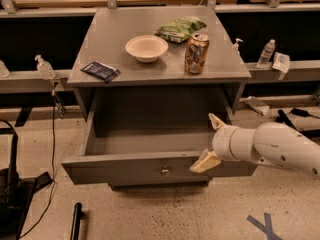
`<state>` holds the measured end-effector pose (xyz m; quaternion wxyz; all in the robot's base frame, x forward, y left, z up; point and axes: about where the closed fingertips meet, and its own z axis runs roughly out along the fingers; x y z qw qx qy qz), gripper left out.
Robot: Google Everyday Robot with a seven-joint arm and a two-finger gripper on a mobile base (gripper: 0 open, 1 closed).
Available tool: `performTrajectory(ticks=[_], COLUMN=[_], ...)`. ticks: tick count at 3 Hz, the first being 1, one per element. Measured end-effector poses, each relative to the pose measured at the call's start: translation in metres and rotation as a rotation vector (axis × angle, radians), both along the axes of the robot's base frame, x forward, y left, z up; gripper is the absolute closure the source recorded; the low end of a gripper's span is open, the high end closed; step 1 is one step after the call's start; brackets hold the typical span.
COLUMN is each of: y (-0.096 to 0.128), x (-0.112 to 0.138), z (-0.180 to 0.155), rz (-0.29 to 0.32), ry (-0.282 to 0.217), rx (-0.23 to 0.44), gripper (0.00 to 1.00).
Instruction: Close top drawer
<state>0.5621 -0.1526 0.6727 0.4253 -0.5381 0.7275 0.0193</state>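
The top drawer (125, 168) of the grey cabinet stands pulled far out, its deep box empty, with a small round knob (164, 171) in the middle of its front panel. My gripper (210, 142) is at the right end of the drawer front, open. One fingertip (204, 162) lies against the outer face of the front panel near its top edge. The other fingertip (216, 121) is over the inside of the drawer by its right wall. My white arm (270, 145) reaches in from the right.
On the cabinet top (100, 39) stand a white bowl (146, 47), a drink can (196, 53), a green snack bag (181, 28) and a dark packet (100, 70). Shelving with bottles (266, 53) runs behind. A black stand (12, 184) is on the floor at the left.
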Motion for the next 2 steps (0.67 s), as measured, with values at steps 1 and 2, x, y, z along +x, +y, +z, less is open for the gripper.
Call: performTrajectory(ticks=[1, 2], y=[-0.001, -0.001], x=[0.011, 0.021], z=[-0.001, -0.002], rz=[0.0, 0.001], ry=[0.004, 0.008], rx=[0.004, 0.011], gripper=[0.0, 0.0])
